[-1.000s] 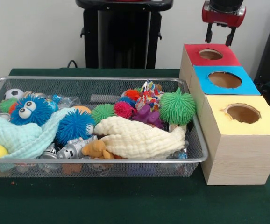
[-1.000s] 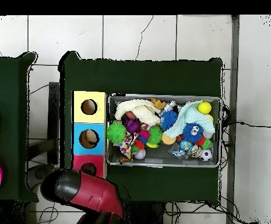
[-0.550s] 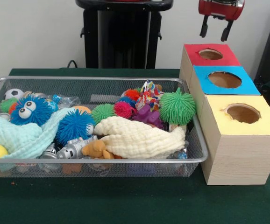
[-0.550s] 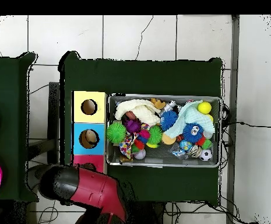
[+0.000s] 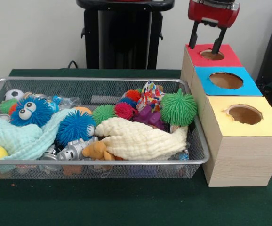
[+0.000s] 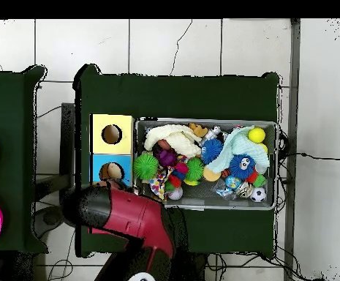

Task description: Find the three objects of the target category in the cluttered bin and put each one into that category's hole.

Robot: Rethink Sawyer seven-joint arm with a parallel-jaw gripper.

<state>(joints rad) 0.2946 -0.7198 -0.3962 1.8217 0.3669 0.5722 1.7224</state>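
Above the red-topped wooden box's round hole [image 5: 212, 54], the red claw [image 5: 205, 41] hangs spread and empty, leaving the cluttered wire-mesh bin [image 5: 98, 162] unsearched.

Front view: close, slanting down over the tabletop [image 5: 126, 207]. Overhead view: high, straight down, farther off. Shared: mesh bin [image 5: 98, 162] [image 6: 205, 203], holed boxes [image 5: 242, 141] [image 6: 112, 135].
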